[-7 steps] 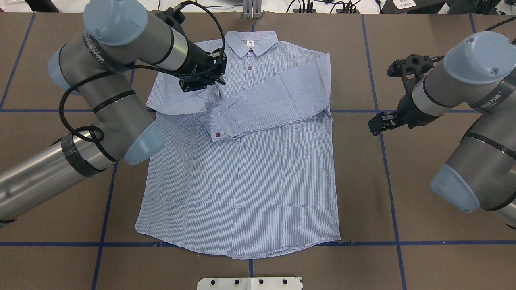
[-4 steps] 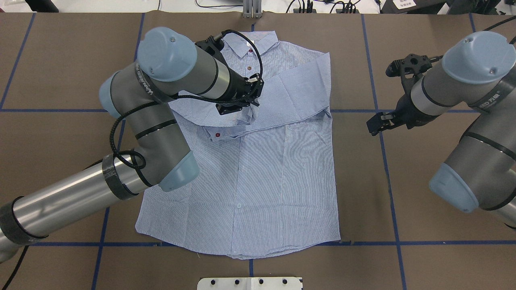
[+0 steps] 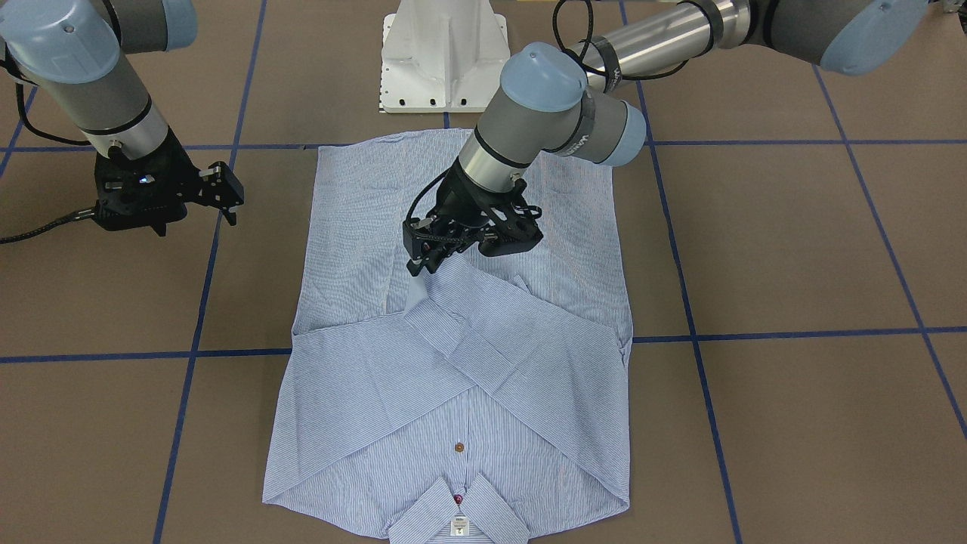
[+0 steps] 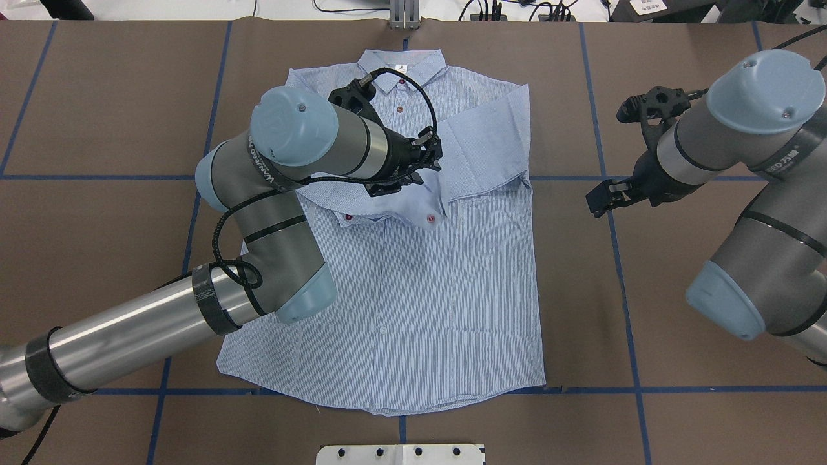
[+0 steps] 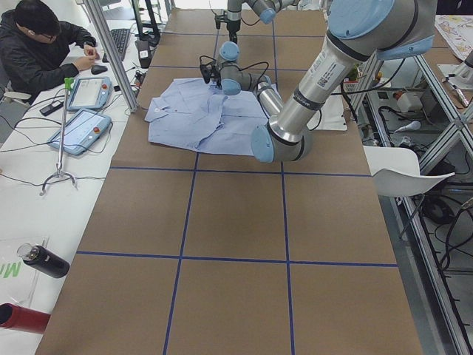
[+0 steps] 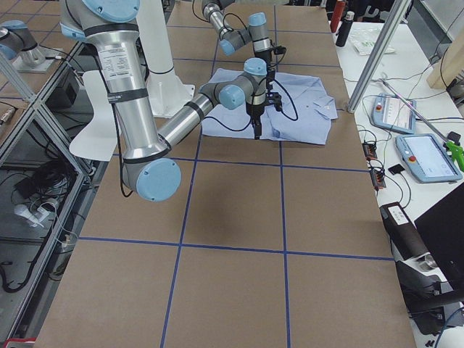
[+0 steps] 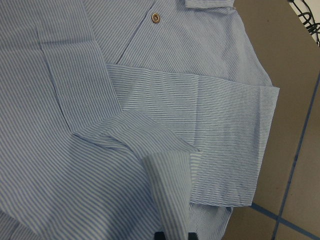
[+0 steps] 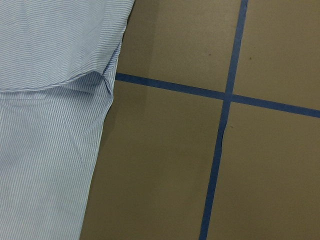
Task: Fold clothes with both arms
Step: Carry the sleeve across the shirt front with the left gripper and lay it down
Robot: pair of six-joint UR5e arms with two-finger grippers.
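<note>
my left claw (image 3: 419, 264) lets go of a sleeve cuff (image 7: 172, 200) above the shirt (image 3: 529, 363); my right claw (image 4: 596, 199) hangs open, empty, beside it.

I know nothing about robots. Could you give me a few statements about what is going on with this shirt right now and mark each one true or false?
1. The shirt lies with its buttons facing up. True.
2. The left gripper is letting go of a sleeve over the shirt's chest. True.
3. The right gripper is gripping the other sleeve. False: it hangs over bare table beside the shirt, with no cloth in it.
4. The shirt is already folded in half, bottom to top. False: its hem lies flat at the robot's end; only the sleeves are folded across.
5. The collar is at the end away from the robot. True.
</note>
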